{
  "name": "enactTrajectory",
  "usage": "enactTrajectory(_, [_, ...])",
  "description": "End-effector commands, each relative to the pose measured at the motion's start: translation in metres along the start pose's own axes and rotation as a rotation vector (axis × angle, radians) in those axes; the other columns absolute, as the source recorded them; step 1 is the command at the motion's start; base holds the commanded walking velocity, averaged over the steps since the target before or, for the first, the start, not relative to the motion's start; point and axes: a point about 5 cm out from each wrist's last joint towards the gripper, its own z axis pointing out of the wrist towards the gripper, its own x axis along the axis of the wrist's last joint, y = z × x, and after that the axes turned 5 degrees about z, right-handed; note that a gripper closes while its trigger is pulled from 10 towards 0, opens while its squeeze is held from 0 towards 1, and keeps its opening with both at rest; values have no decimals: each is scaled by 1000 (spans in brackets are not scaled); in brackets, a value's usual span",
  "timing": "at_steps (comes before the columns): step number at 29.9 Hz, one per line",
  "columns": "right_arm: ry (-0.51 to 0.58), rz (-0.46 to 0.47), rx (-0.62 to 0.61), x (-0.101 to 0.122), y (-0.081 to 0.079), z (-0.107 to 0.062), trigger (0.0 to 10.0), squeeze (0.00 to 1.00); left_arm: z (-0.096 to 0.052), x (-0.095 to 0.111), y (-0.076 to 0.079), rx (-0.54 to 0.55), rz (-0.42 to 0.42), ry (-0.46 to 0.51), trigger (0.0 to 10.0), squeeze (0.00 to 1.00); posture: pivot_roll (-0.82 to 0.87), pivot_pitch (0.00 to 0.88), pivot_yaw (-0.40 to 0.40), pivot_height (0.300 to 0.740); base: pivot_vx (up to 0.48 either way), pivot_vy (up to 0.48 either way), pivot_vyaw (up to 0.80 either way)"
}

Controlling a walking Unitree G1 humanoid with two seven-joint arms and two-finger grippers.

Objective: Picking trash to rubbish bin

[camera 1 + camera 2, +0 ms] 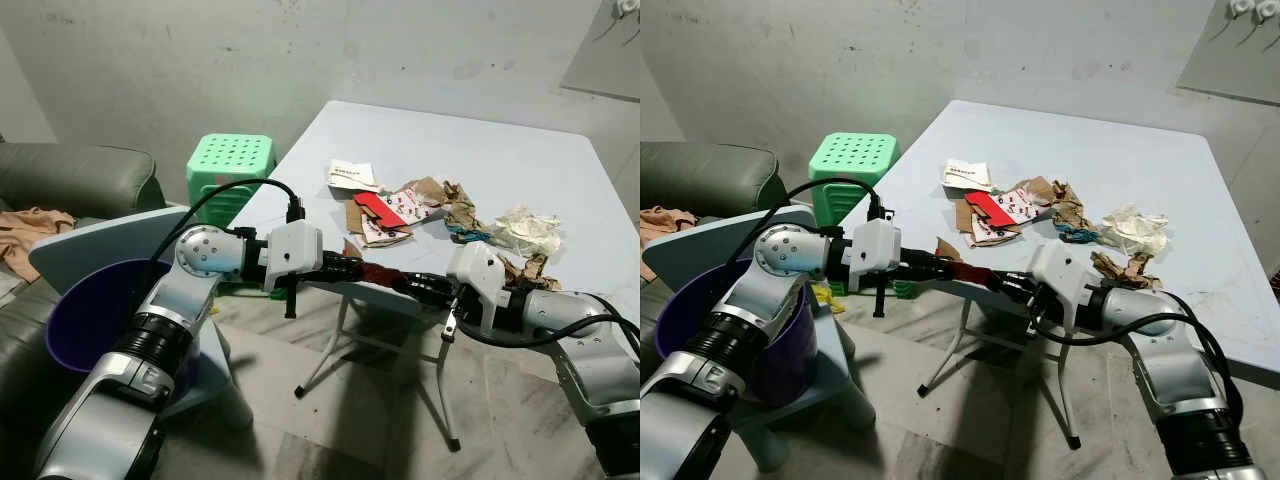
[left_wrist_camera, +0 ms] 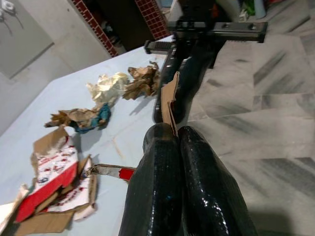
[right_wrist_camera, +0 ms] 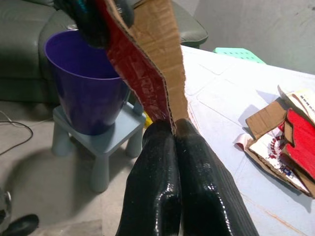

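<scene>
A torn strip of cardboard (image 1: pixel 385 272), red on one side and brown on the other, hangs just off the front edge of the light blue table (image 1: pixel 520 150). My left gripper (image 1: pixel 355 268) is shut on its left end and my right gripper (image 1: pixel 415 285) is shut on its right end, fingertips facing each other. The strip (image 3: pixel 147 73) rises from my right gripper (image 3: pixel 173 125) toward the left one. More trash lies on the table: red-and-white carton pieces (image 1: pixel 385 212), crumpled paper (image 1: pixel 525 230) and a white leaflet (image 1: pixel 350 175). The purple bin (image 1: pixel 90 315) stands at lower left.
The bin sits on a small grey-blue stool (image 3: pixel 106 142) beside a dark sofa (image 1: pixel 70 180). A green plastic stool (image 1: pixel 230 165) stands by the table's left corner. Folding table legs (image 1: pixel 335 345) reach down to the tiled floor below my arms.
</scene>
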Motion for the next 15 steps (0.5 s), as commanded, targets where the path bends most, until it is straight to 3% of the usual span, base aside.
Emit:
enactTrajectory(1, [44, -21, 2, 15, 5, -2, 10000, 0, -1, 0, 1, -28, -5, -10, 0, 0, 10, 42, -6, 740, 0, 0, 0])
enactTrajectory(15, [59, 7, -3, 17, 5, -1, 10000, 0, -7, 2, -10, -11, -2, -33, 0, 0, 32, 73, -1, 740, 0, 0, 0])
